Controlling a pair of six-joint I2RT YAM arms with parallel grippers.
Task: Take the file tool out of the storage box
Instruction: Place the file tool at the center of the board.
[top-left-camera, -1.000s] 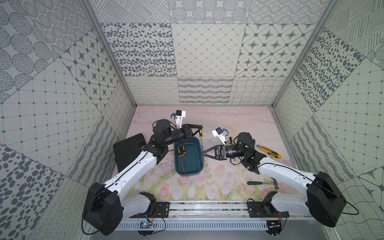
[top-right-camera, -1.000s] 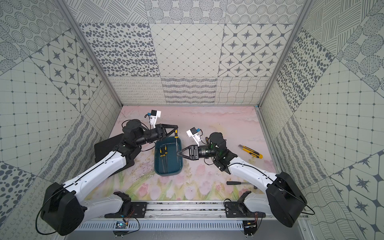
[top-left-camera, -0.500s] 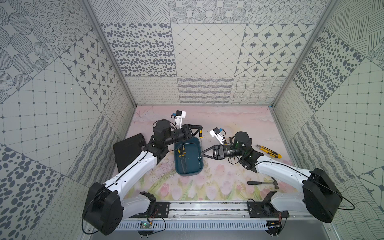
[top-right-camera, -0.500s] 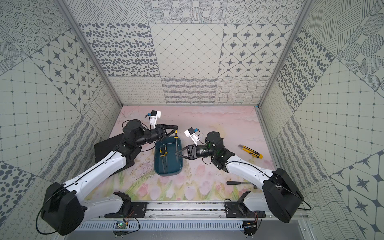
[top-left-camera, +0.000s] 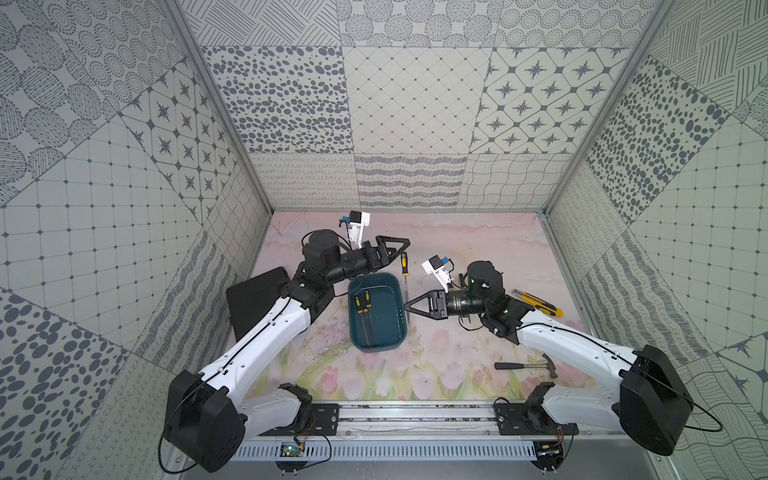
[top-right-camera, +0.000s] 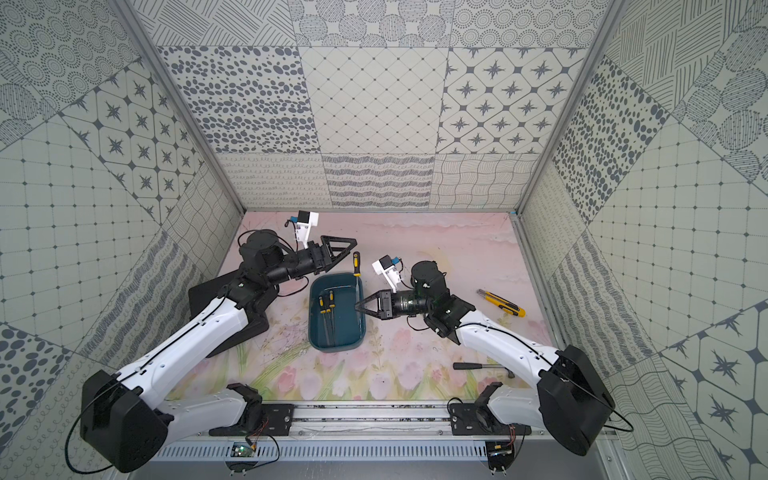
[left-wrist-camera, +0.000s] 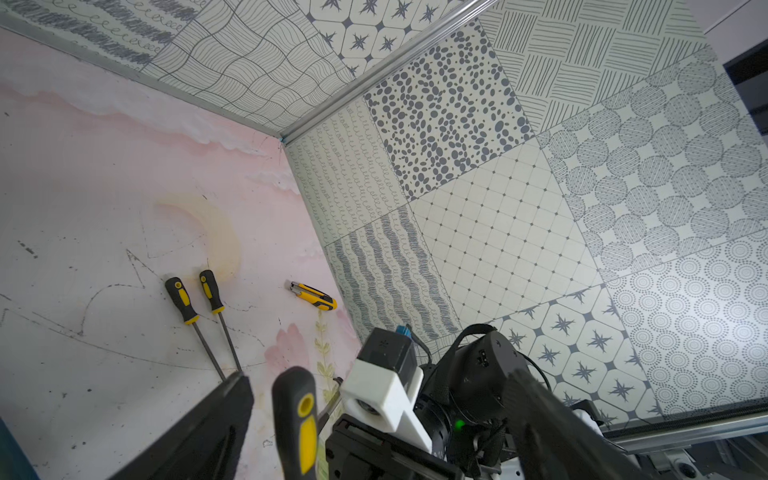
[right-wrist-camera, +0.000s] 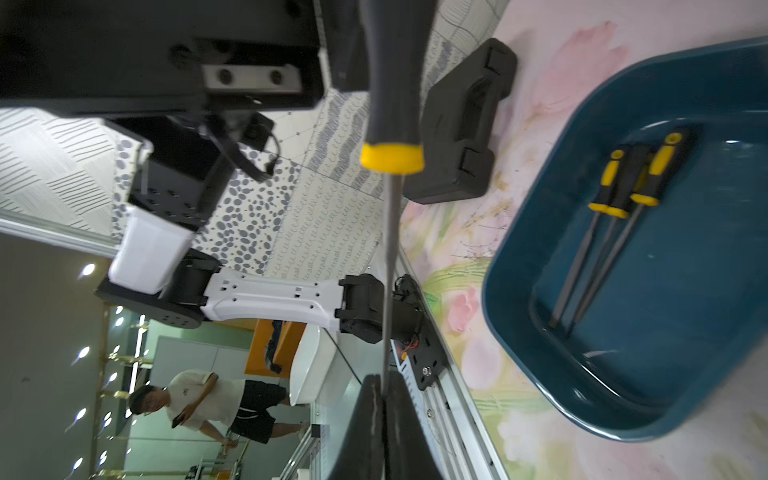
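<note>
file tool (top-left-camera: 405, 286): it's hanging in the air roughly over the storage box (top-left-camera: 377, 344) rim on the robot's right side. The black-and-yellow handle is pointing up. So it's sitting clear of the tray's hollow but not resting on anything yet.
right gripper (top-left-camera: 406, 306): it's clamping tight on the thin bare shank, well away from the handle. The right wrist view is showing the shank running in between the squeezed-together pads (right-wrist-camera: 365, 415).
left gripper (top-left-camera: 402, 251): its jaws are standing wide apart on either side of the handle and aren't squeezing it at all.
why it's like this: I'm reading this as a hand-off. Each arm is taking a different end, so the two aren't fighting over the same spot.
other files: three are lying side by side inside the box (top-left-camera: 365, 307). Two more are lying on the mat (left-wrist-camera: 199, 316), near a utility knife (left-wrist-camera: 313, 296).
what I'm guessing comes next: the right arm is probably going to carry it over to those two on the mat.
what I'm worrying about: the heavy handle is sitting far from the pinch, so the file might swivel.
</note>
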